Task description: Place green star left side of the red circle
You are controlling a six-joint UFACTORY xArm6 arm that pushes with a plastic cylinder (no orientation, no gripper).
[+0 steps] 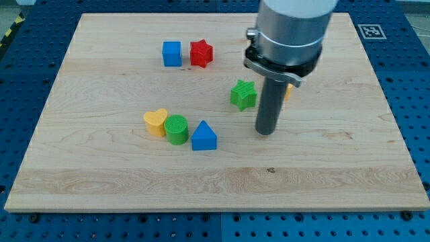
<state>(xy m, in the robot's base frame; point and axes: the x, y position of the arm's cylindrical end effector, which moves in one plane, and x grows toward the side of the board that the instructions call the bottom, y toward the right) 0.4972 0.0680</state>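
The green star (243,94) lies near the middle of the wooden board (101,181). My tip (266,132) rests on the board just to the right of and a little below the green star, a small gap apart. No red circle shows. The arm's body hides part of the board at the view's top right.
A blue cube (172,53) and a red star (200,53) sit side by side at the top. A yellow heart (156,122), a green cylinder (177,129) and a blue triangle (203,136) form a row at lower left. A yellow-orange block (288,92) peeks from behind the rod.
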